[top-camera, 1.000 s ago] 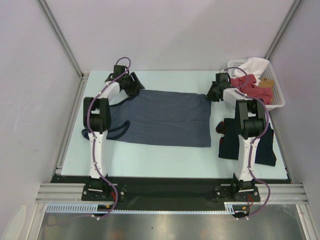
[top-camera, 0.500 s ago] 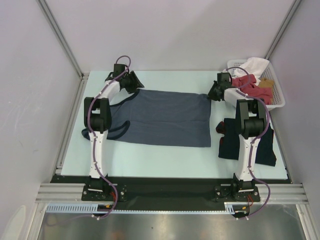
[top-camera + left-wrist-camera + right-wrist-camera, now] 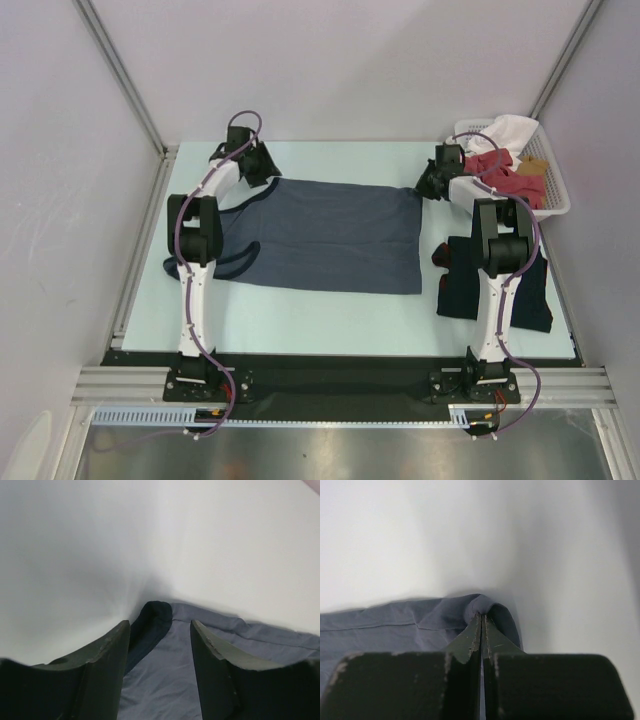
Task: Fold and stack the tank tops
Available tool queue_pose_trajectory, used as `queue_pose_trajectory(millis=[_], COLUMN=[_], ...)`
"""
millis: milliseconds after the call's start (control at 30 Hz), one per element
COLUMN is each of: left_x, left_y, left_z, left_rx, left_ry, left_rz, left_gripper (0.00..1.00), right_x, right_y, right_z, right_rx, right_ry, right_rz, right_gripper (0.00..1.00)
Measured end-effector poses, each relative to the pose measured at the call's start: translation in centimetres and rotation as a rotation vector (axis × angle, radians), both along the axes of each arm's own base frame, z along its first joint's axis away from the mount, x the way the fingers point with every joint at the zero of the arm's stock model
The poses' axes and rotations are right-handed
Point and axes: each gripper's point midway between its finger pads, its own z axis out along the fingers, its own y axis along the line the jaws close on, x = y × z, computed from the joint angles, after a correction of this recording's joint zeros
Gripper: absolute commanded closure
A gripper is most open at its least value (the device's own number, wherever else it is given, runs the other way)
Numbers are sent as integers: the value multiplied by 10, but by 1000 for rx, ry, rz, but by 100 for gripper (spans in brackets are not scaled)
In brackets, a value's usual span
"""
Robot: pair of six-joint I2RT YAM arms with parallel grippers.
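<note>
**Right jaws pinch one far corner of the slate top, left jaws open over the other**

The slate top [image 3: 335, 235] lies spread flat in the middle of the counter [image 3: 330, 320], its dark-edged straps toward the left side. Both arms reach to its far edge, one at each corner.

The left arm [image 3: 195, 230] has its jaws at the far left corner. In the left wrist view the two fingers [image 3: 105, 670] stand well apart, with the dark-trimmed corner [image 3: 155, 617] lying flat between and just ahead of them. Nothing is clamped.

The right arm [image 3: 500, 245] has its jaws at the far right corner. In the right wrist view the fingers [image 3: 470, 642] meet with no gap, and a small fold of the slate cloth [image 3: 487, 607] bunches around their tips, gripped there.

The navy top [image 3: 455, 290] lies folded on the right side of the counter, near the front, partly under the right arm and apart from the slate top.

A white basket [image 3: 560, 200] sits at the far right corner, holding a red garment [image 3: 510, 180] and a white garment [image 3: 510, 130].
</note>
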Motion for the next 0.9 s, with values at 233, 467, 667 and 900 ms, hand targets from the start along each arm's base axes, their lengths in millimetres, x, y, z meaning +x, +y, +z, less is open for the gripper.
queue_pose_trajectory(millis=[233, 467, 667, 900], left_x=[12, 17, 12, 8], left_y=[-3, -13, -14, -18], left_z=[18, 10, -3, -12], left_rx=[10, 12, 31, 35], left_ry=[-50, -39, 5, 34], left_rz=[-11, -25, -17, -21], left_gripper=[64, 52, 71, 100], right_x=[2, 2, 2, 2], right_y=[0, 3, 5, 7], right_z=[2, 3, 3, 4], right_rx=[9, 21, 29, 41], right_ry=[-11, -11, -14, -18], right_rz=[5, 17, 24, 31], right_gripper=[100, 100, 100, 100])
